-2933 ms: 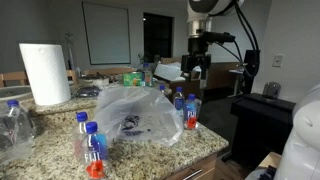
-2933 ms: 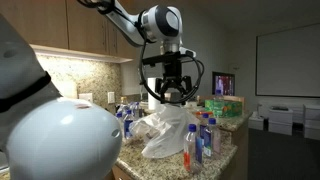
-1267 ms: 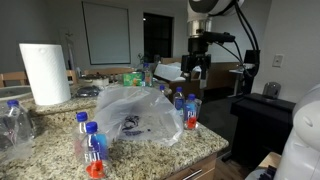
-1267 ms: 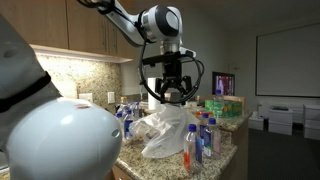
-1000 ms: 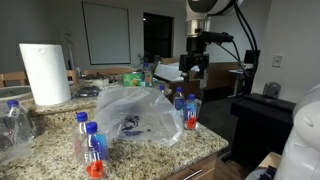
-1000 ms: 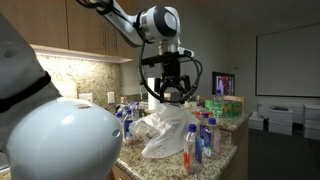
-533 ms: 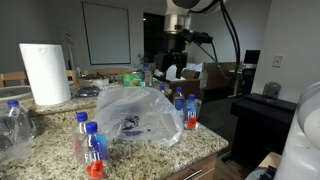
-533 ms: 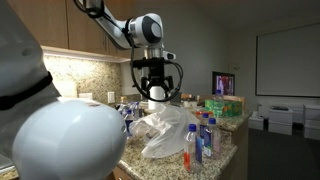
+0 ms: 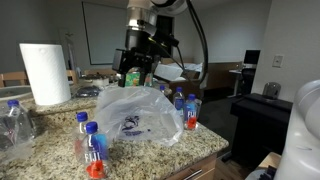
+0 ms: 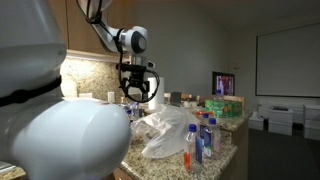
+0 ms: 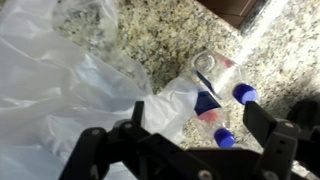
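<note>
Two side views of counter (image 9: 200,141); wrist overhead.

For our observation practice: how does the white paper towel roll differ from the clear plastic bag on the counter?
The white paper towel roll stands upright as a firm cylinder; the clear crumpled plastic bag lies slumped. The roll is opaque; the bag is see-through with a dark print. Both rest on the speckled granite counter.

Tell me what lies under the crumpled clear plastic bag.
Speckled granite countertop shows around the crumpled clear plastic bag, and blue-capped water bottles stand at its edge. The cloudy folds hide whatever lies beneath.
</note>
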### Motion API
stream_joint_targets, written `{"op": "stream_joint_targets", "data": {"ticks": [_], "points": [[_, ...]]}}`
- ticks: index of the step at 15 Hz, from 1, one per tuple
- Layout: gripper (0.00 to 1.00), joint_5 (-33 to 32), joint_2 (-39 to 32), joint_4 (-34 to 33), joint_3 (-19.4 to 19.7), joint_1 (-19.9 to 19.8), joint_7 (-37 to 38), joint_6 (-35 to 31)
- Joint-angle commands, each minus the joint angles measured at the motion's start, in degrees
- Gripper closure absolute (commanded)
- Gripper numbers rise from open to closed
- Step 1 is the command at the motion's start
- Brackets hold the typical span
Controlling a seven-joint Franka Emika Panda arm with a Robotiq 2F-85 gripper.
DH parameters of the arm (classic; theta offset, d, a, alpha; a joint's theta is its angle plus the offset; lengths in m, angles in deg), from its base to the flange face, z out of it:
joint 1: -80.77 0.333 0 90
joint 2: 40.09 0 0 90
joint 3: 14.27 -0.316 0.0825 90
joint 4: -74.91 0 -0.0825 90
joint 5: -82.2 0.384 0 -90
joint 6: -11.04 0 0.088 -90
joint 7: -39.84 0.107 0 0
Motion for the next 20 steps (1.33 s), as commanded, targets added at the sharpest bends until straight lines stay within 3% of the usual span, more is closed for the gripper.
{"op": "stream_joint_targets", "data": {"ticks": [1, 10, 11, 15, 20], "points": [[0.00, 4.16, -7.05, -4.86, -0.94, 1.07, -5.44, 0.30], [0.00, -2.73, -16.53, -2.52, -8.25, 2.17, -3.59, -5.10], [0.00, -3.10, -17.00, -5.76, -8.89, 2.51, -2.69, -2.82], [0.00, -8.03, -17.18, -9.63, -9.23, 2.28, -2.07, -2.99], [0.00, -7.44, -20.18, -12.31, -9.07, 2.51, -5.14, -3.30]]}}
